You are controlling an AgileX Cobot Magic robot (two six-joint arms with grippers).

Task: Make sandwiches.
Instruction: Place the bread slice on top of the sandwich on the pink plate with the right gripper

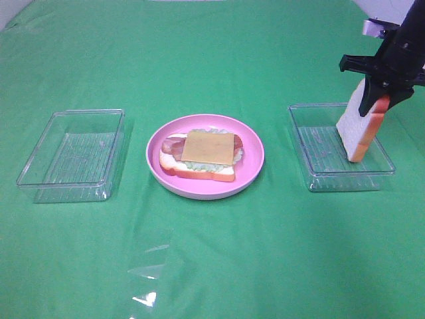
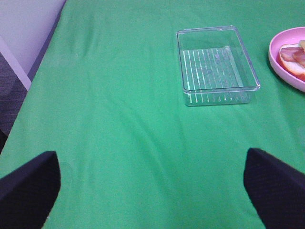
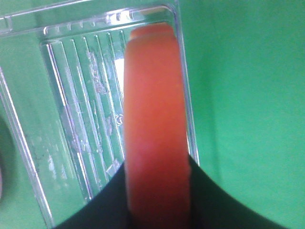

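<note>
An open-faced sandwich lies on the pink plate: a bread slice, lettuce, bacon and a yellow cheese square on top. My right gripper is shut on a second bread slice, which hangs on edge over the right clear tray. In the right wrist view the slice's orange crust fills the middle between the dark fingers. My left gripper stands open over bare cloth, short of the left tray; it does not show in the high view.
The left clear tray holds nothing. A green cloth covers the table. A scrap of clear film lies near the front edge. The plate's rim shows in the left wrist view. The table's left edge drops off beside the left arm.
</note>
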